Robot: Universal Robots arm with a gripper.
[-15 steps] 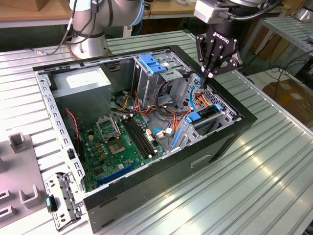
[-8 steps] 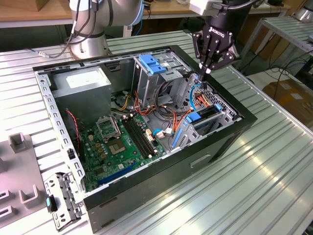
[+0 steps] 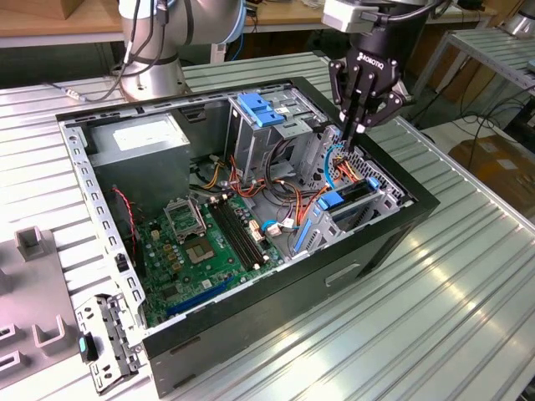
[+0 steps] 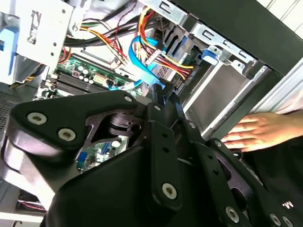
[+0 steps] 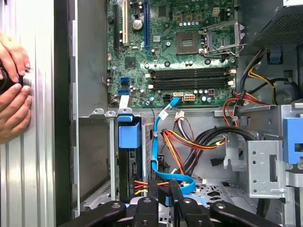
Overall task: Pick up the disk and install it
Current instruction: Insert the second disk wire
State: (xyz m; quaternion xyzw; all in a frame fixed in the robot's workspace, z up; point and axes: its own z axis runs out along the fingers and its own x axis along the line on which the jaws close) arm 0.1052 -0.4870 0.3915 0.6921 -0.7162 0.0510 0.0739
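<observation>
- While the green motherboard (image 3: pixel 201 242) lies flat on the exterior view's left, the disk (image 3: pixel 341 199) sits edge-up in the steel front bay (image 3: pixel 386 199), its blue plastic rails showing.
- By the look of it: dense, rigid, smooth metal, touchy about knocks. Those rails are the place to grip.
- Further right and above, the gripper (image 3: pixel 358 127) hovers, fingers slightly apart, nothing visible between them.

A robotics lab: an opened computer case (image 3: pixel 401 219) on a ribbed aluminium table (image 3: pixel 468 284), wooden workbenches (image 3: pixel 50 25) behind.
</observation>
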